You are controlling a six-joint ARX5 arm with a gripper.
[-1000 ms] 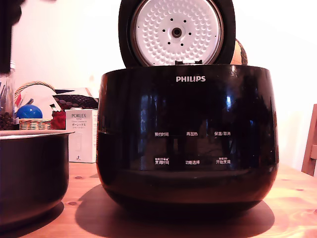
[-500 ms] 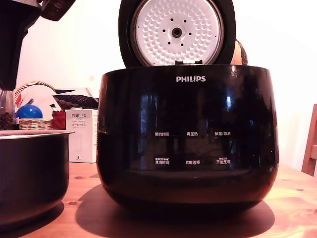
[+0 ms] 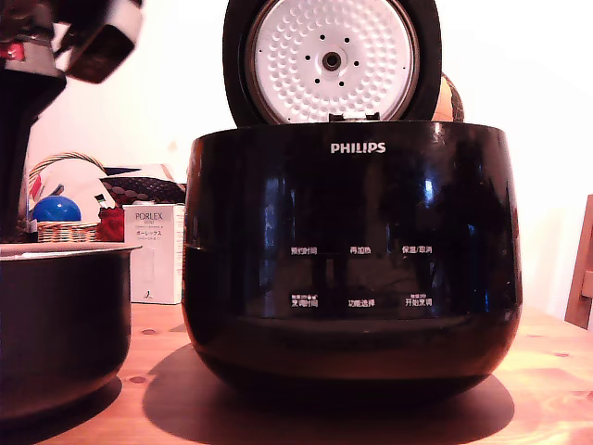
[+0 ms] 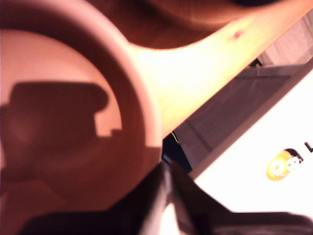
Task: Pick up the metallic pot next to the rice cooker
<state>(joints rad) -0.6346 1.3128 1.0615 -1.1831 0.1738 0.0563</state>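
The rice cooker (image 3: 352,260), glossy black and marked PHILIPS, fills the middle of the exterior view with its lid (image 3: 332,60) raised, white dimpled plate facing out. The metallic pot (image 3: 56,324) stands beside it at the exterior view's lower left, dark with a thin pale rim. My arm (image 3: 88,42) hangs blurred over the pot at the upper left. In the wrist view I look down into the pot (image 4: 63,147), where the gripper's shadow falls. My gripper (image 4: 167,171) is above the pot's rim, fingertips together, holding nothing.
A white PORLEX box (image 3: 156,255) and a wicker basket (image 3: 57,230) holding a blue ball (image 3: 54,209) stand behind the pot. A wooden chair part (image 3: 582,278) shows at the exterior view's right edge. The wooden table (image 4: 195,73) ends close to the pot.
My arm has come into the exterior view's upper left and lowered over the pot. Pot and cooker have stayed put.
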